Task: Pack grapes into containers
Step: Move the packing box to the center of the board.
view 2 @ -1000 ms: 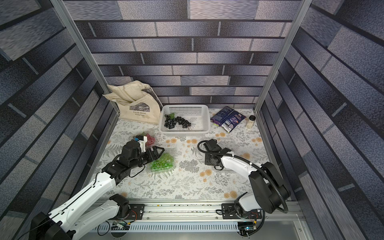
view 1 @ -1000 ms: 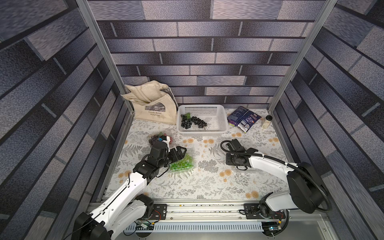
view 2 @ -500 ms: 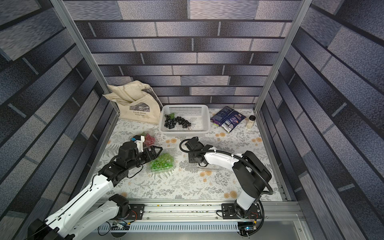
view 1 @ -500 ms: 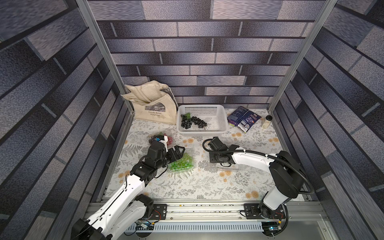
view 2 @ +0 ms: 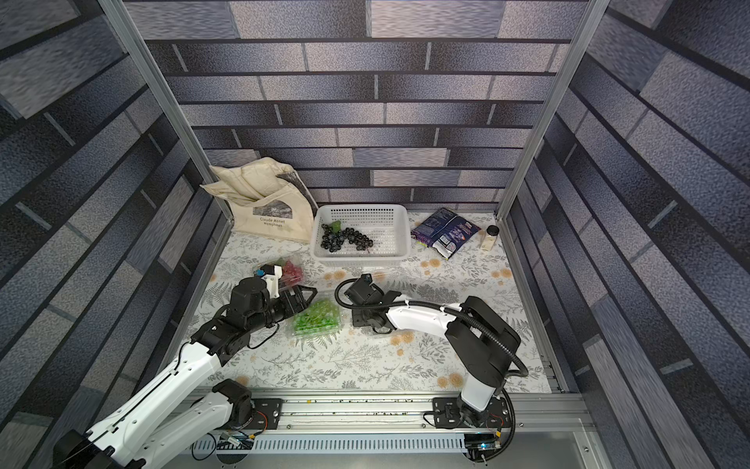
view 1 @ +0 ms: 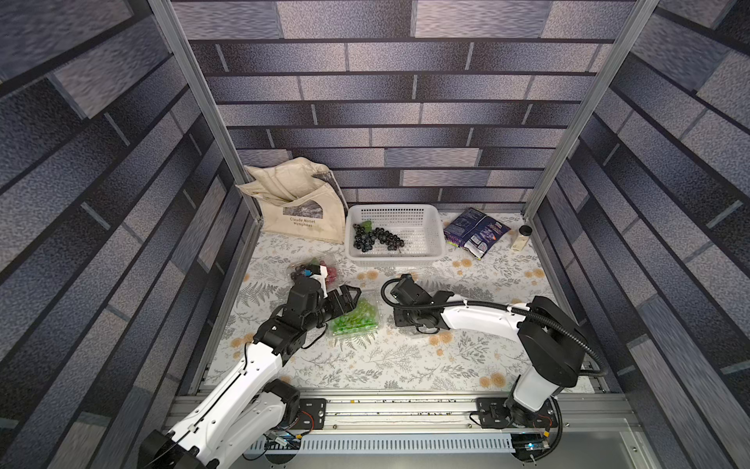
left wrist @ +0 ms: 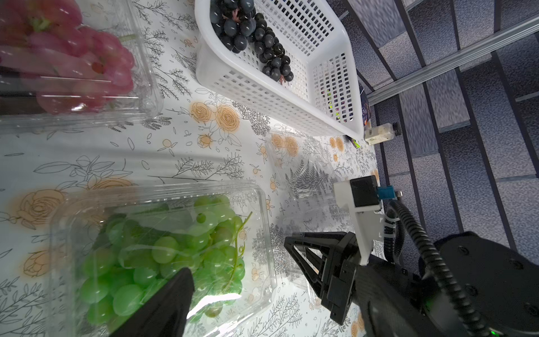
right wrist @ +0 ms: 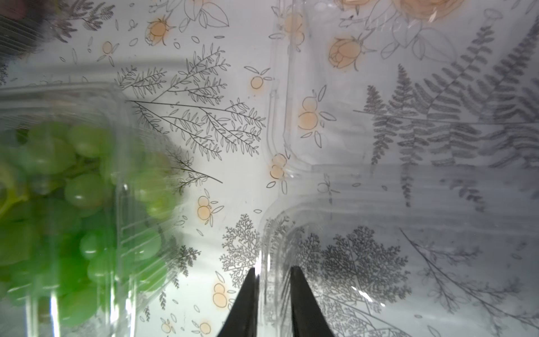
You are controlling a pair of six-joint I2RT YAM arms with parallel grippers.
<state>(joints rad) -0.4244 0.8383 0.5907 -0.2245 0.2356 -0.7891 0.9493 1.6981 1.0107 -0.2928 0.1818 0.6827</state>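
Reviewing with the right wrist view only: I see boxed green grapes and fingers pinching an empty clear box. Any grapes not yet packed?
Observer: Yes, the dark grapes lie in the white basket at the back.
Operator: Is there a third box?
Observer: Yes, a clear container holding red grapes sits in front of the basket, toward the robot's left.
Operator: And the left gripper?
Observer: The left gripper is open, poised over the green-grape container.

The floral-print table (view 1: 406, 365) holds a cream tote bag (view 1: 302, 209), a white basket (view 1: 395, 260), a dark snack bag (view 1: 475, 232) and a small jar (view 1: 521, 237) along its far edge, and, toward the middle, a red-grape clamshell (left wrist: 143, 87), a green-grape clamshell (view 1: 359, 318) and an empty clamshell (left wrist: 303, 169).
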